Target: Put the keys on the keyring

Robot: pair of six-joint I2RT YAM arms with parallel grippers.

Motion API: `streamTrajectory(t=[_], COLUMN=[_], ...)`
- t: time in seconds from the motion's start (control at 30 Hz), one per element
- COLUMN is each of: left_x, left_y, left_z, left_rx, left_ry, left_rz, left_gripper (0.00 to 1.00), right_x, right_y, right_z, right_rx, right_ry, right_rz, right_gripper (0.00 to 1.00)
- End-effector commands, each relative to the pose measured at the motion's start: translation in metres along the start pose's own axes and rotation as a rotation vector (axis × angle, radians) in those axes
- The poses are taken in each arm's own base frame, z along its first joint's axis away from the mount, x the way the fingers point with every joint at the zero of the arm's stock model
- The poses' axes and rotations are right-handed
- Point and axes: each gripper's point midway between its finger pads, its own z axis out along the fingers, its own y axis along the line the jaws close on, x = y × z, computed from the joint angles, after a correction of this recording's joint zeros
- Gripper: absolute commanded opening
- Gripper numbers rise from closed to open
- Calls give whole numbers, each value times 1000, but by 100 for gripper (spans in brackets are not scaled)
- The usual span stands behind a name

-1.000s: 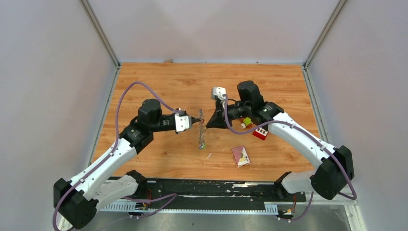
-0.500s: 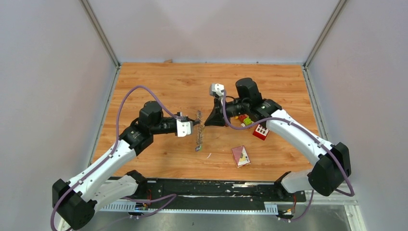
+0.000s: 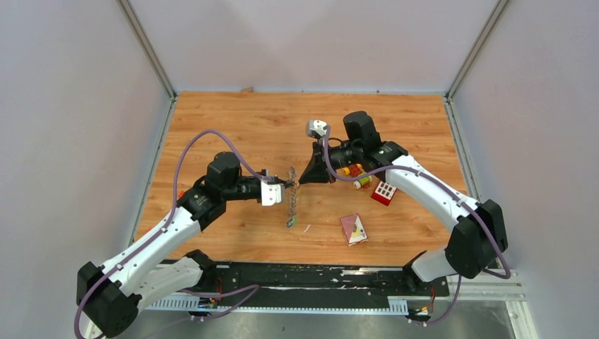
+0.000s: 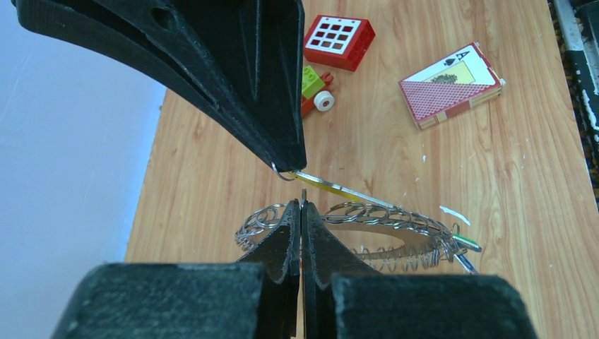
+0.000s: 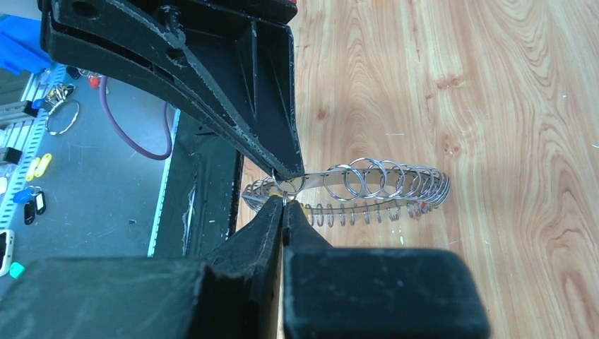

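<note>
The keyring is a large wire loop strung with many small split rings, held in the air over the table. It also shows in the top view and the right wrist view. My left gripper is shut on its wire. My right gripper meets it tip to tip and is shut on the small ring of a yellow key, whose blade lies along the keyring. A green-tagged key and a blue-tagged key hang at the keyring's far end.
A red block with white buttons and a yellow-red-green toy lie under the right arm. A card deck lies near the front edge, with a white scrap beside it. Grey walls enclose the wooden table.
Both grippers have stayed shut and tip to tip. The left gripper and the keyring have shifted slightly toward the near edge. The right arm has moved only slightly.
</note>
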Motion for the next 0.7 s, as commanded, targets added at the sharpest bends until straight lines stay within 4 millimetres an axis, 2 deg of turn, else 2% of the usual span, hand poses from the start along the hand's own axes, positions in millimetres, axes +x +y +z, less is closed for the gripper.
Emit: streamTrajectory(t=[0.0,0.4,0.67], left_x=[-20,-16,-21], left_y=[10,18,20], left_z=[-4,-3,-4], left_rx=[-35,-90,-103], left_ry=[-58,-49,-68], left_rz=[78,42,24], left_gripper=[0,0,0], right_x=[-24,-17,-11], right_y=[6,12,9], right_z=[1,2,4], right_rx=[-64,-108,-111], right_ry=[-49,-44,-37], right_rz=[-33,-29,-14], right_gripper=[0,0,0])
